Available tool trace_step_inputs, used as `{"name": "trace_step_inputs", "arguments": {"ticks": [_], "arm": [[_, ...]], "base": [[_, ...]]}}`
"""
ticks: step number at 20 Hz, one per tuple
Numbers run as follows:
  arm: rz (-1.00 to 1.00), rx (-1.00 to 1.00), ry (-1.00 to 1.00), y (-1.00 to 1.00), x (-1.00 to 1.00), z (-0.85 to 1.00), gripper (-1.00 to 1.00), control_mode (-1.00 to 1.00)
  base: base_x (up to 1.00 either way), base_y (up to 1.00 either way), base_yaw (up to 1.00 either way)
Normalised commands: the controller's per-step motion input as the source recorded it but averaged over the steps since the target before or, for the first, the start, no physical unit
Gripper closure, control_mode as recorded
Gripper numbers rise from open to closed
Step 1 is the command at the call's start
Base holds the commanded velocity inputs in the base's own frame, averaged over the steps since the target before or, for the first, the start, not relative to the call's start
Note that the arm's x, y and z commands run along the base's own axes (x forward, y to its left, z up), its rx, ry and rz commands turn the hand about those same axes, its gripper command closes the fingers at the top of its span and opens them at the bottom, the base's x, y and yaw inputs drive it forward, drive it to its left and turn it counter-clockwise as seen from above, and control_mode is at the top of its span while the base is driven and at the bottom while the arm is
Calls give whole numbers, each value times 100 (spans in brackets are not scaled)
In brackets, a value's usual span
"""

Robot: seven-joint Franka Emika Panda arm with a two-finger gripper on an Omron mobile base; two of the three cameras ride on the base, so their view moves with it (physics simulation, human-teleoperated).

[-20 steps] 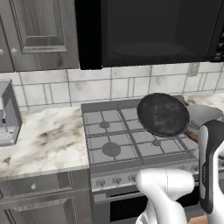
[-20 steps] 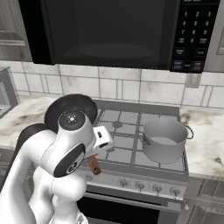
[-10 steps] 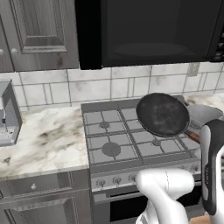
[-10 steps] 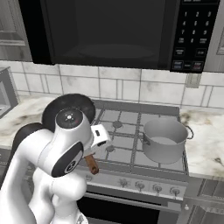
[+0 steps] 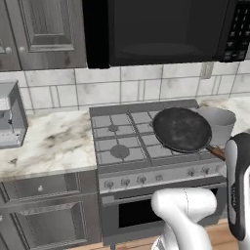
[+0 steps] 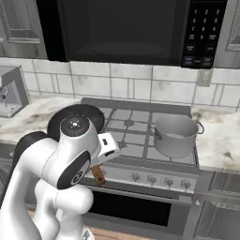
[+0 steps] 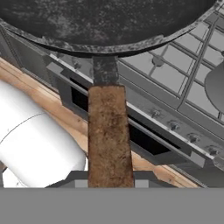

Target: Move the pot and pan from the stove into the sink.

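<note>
The black pan hangs tilted above the stove, lifted off the grates. My gripper is shut on its brown handle, which runs up from the fingers to the pan's rim. From the right base view the pan sits partly behind my arm, its handle poking out below the hand. The grey pot stands upright on the stove's right side; the left base view has the pot just behind the pan. The sink is out of view.
A dark microwave hangs over the stove. A grey appliance stands on the marble counter to the left. Drawers and the oven door lie below.
The held pan has moved back, away from the stove, with the whole robot. The pot has stayed where it was.
</note>
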Motion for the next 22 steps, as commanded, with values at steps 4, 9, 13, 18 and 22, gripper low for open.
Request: {"name": "trace_step_inputs", "arguments": {"ticks": [4,9,13,18,22], "arm": [[0,0,0,0,0,0,100,100],[0,0,0,0,0,0,100,100],[0,0,0,0,0,0,100,100],[0,0,0,0,0,0,100,100],[0,0,0,0,0,0,100,100]], "base": [[-6,-4,-4],[-5,-14,-37],[0,-1,-48],[0,-1,-49],[0,0,-50]]}}
